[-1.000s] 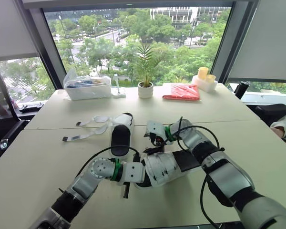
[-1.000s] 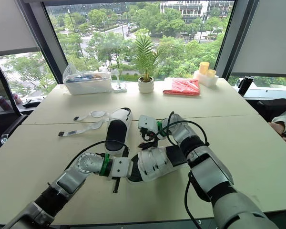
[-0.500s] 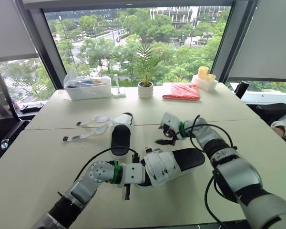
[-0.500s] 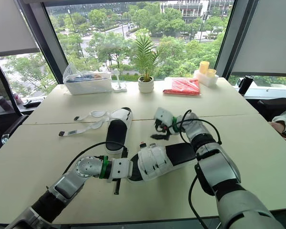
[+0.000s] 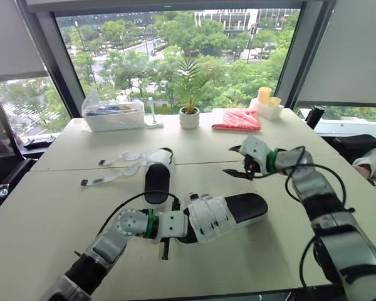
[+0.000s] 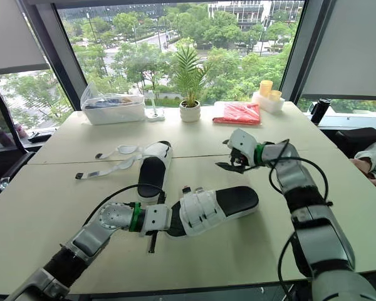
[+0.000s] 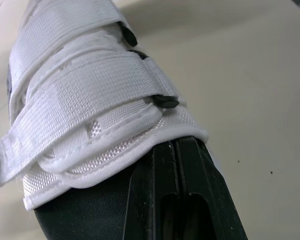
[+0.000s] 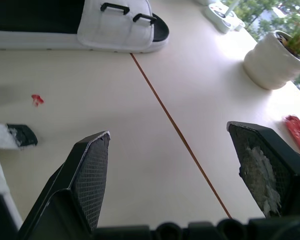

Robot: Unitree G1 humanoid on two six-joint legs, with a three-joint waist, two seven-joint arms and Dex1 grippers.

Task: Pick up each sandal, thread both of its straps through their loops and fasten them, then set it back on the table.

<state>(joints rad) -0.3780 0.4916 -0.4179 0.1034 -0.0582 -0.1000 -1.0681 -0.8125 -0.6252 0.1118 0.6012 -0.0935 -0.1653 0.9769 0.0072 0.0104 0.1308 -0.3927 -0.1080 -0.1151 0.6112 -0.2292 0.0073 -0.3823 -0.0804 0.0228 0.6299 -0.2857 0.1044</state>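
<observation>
On the worktop (image 5: pixel 62 207), head views: rests left tool (image 5: pixel 183 229) against the toe end of the near sandal (image 5: pixel 238 210), flat on its sole with both straps folded across the upper; holds right tool (image 5: pixel 233 160) in the air beyond that sandal, spread wide, gripping nothing; far sandal (image 5: pixel 156 179) flat behind, two loose straps (image 5: pixel 116 175) trailing to the left. Left wrist view: presses fingers (image 7: pixel 155 175) narrow, almost together, tips tucked under the white hem of the upper. Right wrist view: spreads fingers (image 8: pixel 90 170) wide above bare worktop, far sandal ahead, potted plant (image 8: pixel 270 60) beyond
</observation>
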